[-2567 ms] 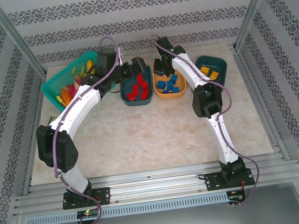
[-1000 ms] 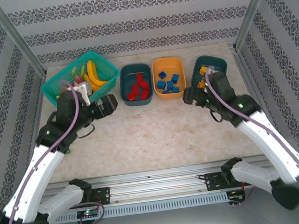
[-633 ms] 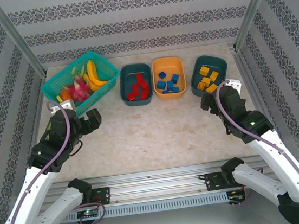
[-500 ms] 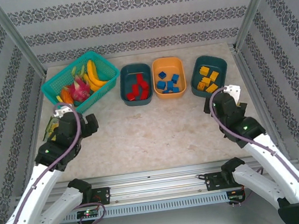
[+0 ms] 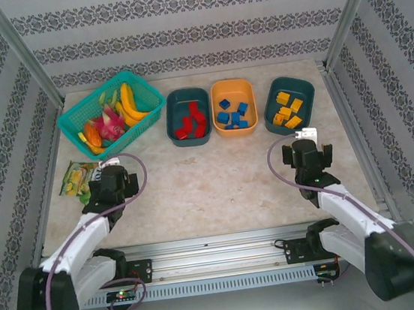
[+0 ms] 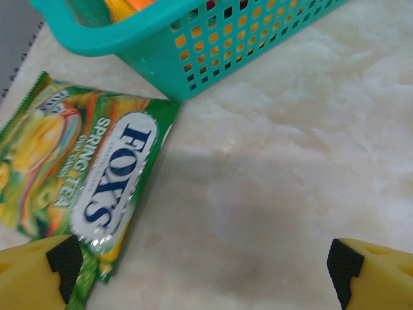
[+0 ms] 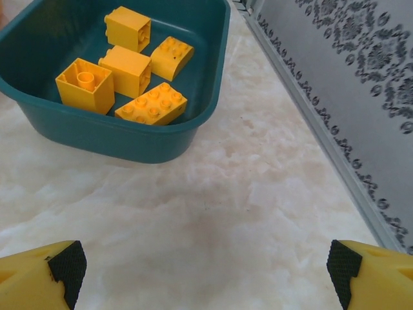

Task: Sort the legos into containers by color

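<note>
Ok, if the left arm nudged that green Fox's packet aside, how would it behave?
The packet looks like thin glossy film lying flat on the table, so it would probably slide easily, yet buckle rather than move stiffly. The shiny surface suggests a grip might slip on it. Lying so flat, it is likely light and awkward to pinch.

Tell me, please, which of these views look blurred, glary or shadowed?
Left wrist: slightly soft, foil glare on the snack packet, a dim shadow on the table beside it. Right wrist: crisp on the yellow legos in the teal container. Top external: even light, sharp except for the motion-blurred arms.
</note>
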You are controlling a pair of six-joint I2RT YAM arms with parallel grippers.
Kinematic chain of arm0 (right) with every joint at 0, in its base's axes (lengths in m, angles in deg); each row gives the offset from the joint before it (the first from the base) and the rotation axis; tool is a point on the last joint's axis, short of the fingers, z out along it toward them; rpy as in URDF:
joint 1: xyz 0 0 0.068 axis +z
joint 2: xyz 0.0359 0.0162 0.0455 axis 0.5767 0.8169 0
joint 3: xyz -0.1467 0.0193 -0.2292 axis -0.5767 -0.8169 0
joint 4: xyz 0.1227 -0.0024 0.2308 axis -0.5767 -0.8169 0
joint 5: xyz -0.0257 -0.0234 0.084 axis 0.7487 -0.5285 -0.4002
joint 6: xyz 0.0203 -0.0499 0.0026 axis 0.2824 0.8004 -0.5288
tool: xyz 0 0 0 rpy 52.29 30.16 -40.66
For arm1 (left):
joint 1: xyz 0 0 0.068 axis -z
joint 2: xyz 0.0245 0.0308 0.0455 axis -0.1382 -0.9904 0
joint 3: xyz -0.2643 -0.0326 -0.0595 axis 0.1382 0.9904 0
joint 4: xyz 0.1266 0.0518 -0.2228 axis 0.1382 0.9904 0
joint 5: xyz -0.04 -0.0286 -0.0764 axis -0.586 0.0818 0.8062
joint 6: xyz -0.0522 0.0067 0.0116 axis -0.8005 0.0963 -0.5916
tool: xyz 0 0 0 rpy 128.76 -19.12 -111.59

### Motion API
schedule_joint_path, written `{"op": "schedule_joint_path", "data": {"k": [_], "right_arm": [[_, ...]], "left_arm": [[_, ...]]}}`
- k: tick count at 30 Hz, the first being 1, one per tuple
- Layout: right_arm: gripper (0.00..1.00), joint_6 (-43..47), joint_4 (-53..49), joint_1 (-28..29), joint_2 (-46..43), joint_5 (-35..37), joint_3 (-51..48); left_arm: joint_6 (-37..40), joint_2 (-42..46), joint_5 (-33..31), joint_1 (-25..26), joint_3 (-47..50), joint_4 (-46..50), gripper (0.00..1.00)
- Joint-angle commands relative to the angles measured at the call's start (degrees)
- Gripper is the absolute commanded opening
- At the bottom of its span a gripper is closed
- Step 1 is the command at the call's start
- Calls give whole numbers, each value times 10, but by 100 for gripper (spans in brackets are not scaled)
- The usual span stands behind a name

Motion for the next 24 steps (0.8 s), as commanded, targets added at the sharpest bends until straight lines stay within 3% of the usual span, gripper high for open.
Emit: {"op": "schedule_joint_path", "data": {"k": [1, 8, 15, 19, 21, 22, 24], "right_arm": [[98, 14, 133, -19, 58, -61, -9], [98, 2, 250, -55, 157, -112, 26], [98, -8, 341, -82, 246, -154, 42], [98, 3, 441, -83, 272, -190, 5], [98, -3, 545, -84, 302, -175, -39], [98, -4, 546, -84, 299, -170, -42], [98, -3, 505, -84, 281, -172, -36]], "left_arm": [[26, -70, 62, -35, -6, -181, 100], [16, -222, 132, -82, -59, -294, 100], [27, -286, 188, -122, -95, -322, 100], [51, -273, 221, -116, -27, -434, 100], [45, -300, 209, -115, 40, -588, 100], [42, -305, 200, -115, 48, -608, 100], [43, -297, 203, -115, 19, -537, 100]]}}
